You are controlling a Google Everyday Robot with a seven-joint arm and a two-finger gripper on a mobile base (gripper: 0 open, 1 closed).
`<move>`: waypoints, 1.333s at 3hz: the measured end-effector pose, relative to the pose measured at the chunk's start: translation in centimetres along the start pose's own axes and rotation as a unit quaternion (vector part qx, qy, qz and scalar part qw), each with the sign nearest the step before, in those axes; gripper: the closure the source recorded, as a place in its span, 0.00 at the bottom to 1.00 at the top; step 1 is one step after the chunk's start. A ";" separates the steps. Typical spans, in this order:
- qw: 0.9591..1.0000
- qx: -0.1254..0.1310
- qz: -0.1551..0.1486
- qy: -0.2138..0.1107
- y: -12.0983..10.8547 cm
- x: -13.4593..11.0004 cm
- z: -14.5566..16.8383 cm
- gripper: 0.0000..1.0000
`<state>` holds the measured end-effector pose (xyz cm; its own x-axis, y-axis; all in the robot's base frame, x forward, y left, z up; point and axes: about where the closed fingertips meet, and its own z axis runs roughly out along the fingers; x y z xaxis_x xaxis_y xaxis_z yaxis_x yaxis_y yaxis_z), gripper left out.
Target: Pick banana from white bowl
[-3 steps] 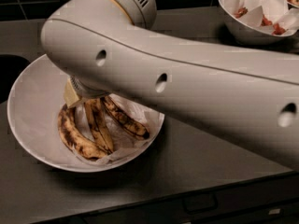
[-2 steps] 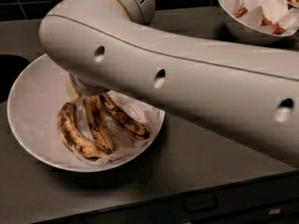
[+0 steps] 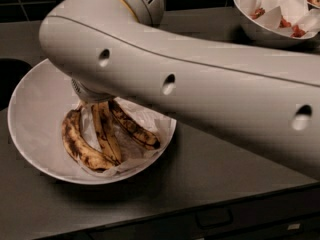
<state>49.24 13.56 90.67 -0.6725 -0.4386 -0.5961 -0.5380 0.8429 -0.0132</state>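
Note:
A bunch of brown-spotted bananas (image 3: 102, 136) lies on crumpled white paper in the large shallow white bowl (image 3: 35, 109) at the left of the dark counter. My thick white arm (image 3: 190, 79) crosses the whole view above the bowl. My gripper (image 3: 89, 93) is at the arm's end, right over the stem end of the bananas. It is almost wholly hidden under the arm, and only a grey rounded part shows. Whether it touches the bananas is hidden.
A smaller, deeper white bowl (image 3: 260, 29) with paper and red bits stands at the back right. A dark round opening (image 3: 12, 79) lies at the left edge. The counter's front edge (image 3: 200, 206) runs along the bottom, with drawers below.
The arm has edged slightly to the left. The bananas and the bowl have not moved.

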 end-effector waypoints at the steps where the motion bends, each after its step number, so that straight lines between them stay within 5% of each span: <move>1: 1.000 0.000 0.000 0.000 0.0 0.0 0.0 0.78; 2: 1.000 0.000 0.000 0.000 0.0 0.0 0.0 0.96; 4: 1.000 0.006 -0.002 -0.023 0.5 -0.3 -2.6 1.00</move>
<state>47.78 13.32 92.93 -0.6466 -0.4276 -0.6317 -0.5344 0.8448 -0.0248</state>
